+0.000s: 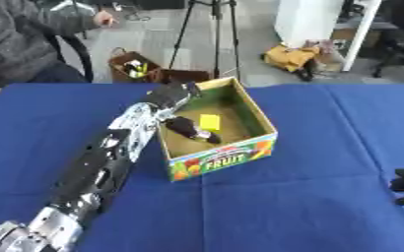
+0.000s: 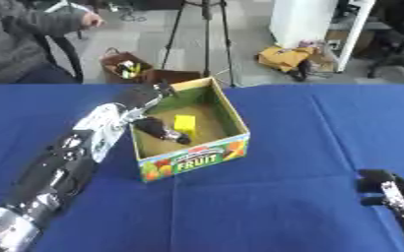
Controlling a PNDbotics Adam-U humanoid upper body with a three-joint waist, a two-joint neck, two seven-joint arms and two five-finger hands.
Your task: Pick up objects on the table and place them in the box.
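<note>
While the left hand (image 1: 186,129) reaches down inside the open cardboard fruit box (image 1: 223,159) on the blue cloth surface (image 1: 309,197), its fingers are open, but I cannot tell if they hold anything. A small yellow block (image 1: 210,121) lies on the box floor just beside them. To do this step well, I think the fingers should stay open low, then lift straight up without touching the box wall; the right hand (image 2: 388,193) rests at the lower right.

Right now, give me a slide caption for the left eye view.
Left hand reaches into the fruit box beside a yellow block on the blue table.
</note>
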